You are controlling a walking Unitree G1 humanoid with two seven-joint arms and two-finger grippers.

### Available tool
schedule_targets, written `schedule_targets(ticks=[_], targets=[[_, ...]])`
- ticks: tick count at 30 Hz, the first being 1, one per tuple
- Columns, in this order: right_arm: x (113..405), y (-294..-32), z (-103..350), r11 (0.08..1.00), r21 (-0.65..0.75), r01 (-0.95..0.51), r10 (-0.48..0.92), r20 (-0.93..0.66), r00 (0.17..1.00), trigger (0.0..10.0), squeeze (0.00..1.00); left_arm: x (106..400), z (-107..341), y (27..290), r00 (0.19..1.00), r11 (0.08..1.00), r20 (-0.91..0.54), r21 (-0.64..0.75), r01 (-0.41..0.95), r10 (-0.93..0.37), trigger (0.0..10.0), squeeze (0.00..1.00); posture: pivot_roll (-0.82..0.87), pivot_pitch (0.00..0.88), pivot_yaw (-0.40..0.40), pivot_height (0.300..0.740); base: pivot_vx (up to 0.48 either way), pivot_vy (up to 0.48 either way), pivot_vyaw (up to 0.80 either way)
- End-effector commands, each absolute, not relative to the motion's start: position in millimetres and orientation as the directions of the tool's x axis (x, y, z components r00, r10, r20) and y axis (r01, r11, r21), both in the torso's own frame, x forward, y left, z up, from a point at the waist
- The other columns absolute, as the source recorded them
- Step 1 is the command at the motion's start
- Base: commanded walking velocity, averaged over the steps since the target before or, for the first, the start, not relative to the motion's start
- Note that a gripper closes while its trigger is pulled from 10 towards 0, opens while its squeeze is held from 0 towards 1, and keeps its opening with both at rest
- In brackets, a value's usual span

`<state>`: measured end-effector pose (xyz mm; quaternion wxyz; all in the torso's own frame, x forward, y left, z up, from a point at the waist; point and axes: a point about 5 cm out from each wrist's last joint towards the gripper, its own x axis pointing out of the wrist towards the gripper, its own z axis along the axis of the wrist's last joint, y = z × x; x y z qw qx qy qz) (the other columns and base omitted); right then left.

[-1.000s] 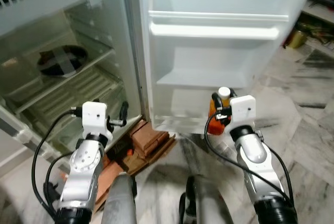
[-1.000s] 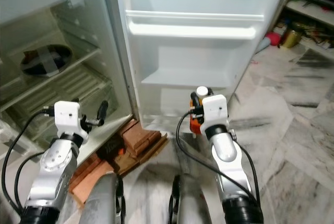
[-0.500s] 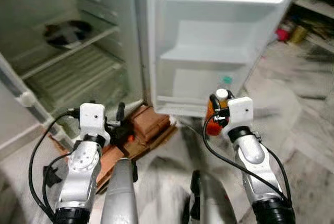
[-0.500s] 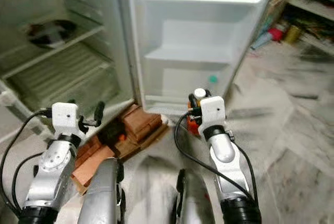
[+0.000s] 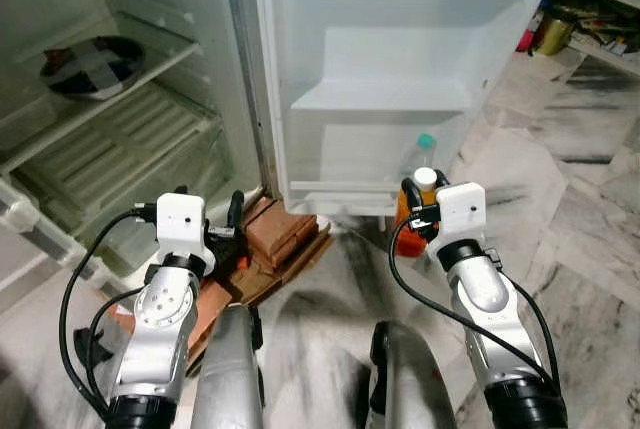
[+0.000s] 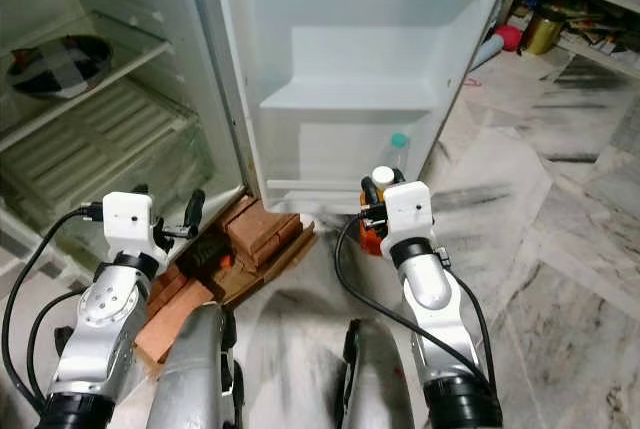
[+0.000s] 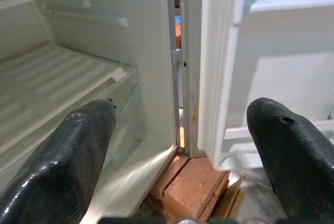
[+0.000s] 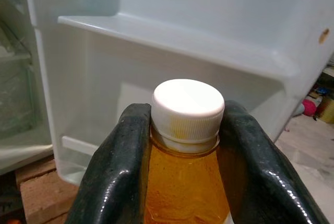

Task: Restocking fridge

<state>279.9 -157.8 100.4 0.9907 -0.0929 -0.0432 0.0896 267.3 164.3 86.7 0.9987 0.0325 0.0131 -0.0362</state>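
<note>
My right gripper (image 8: 187, 125) is shut on an orange juice bottle (image 8: 185, 182) with a white cap (image 5: 426, 178), gripping it at the neck. It holds the bottle upright just in front of the open fridge door's lowest shelf (image 5: 340, 189). A clear bottle with a teal cap (image 5: 424, 152) stands in that shelf, behind the juice. The door's middle shelf (image 5: 380, 99) is bare. My left gripper (image 7: 177, 156) is open with nothing between its fingers, low by the hinge side, facing the gap between the fridge and its door.
A dark bowl (image 5: 88, 54) sits on an upper glass shelf inside the fridge. Red bricks (image 5: 280, 239) lie under the fridge's front corner, right ahead of my left gripper. Cluttered shelving (image 5: 590, 19) stands at the far right. Marble floor (image 5: 580, 209) spreads to the right.
The whole picture has shifted, so the camera moved and shows the fridge lower down; the teal-capped bottle has come into view. Both grippers have moved lower, the right still holding the juice.
</note>
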Motion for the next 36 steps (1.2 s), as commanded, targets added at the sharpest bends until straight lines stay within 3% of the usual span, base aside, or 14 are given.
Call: schedule_targets(ticks=[1, 22, 36], targets=[[283.2, -156.9, 109.5, 0.965, -0.201, -0.169, 0.194, 0.111, 0.975, 10.0, 0.00, 268.1, 89.3, 165.6, 0.998, 0.995, -0.015, 0.073, 0.069, -0.068, 10.0, 0.00, 0.07, 0.110, -0.015, 0.626, 0.274, 0.000, 0.00], [283.7, -155.9, 109.8, 0.959, -0.206, -0.196, 0.221, 0.110, 0.969, 10.0, 0.00, 270.2, 88.5, 162.7, 0.997, 0.995, -0.018, 0.063, 0.071, -0.070, 10.0, 0.00, 0.06, 0.108, -0.019, 0.626, 0.230, 0.000, 0.00], [280.3, -151.3, 109.2, 0.950, -0.215, -0.228, 0.256, 0.110, 0.960, 10.0, 0.00, 269.7, 87.9, 163.0, 0.997, 0.996, -0.021, 0.063, 0.071, -0.069, 10.0, 0.00, 0.06, 0.116, -0.018, 0.626, 0.398, 0.000, 0.00]])
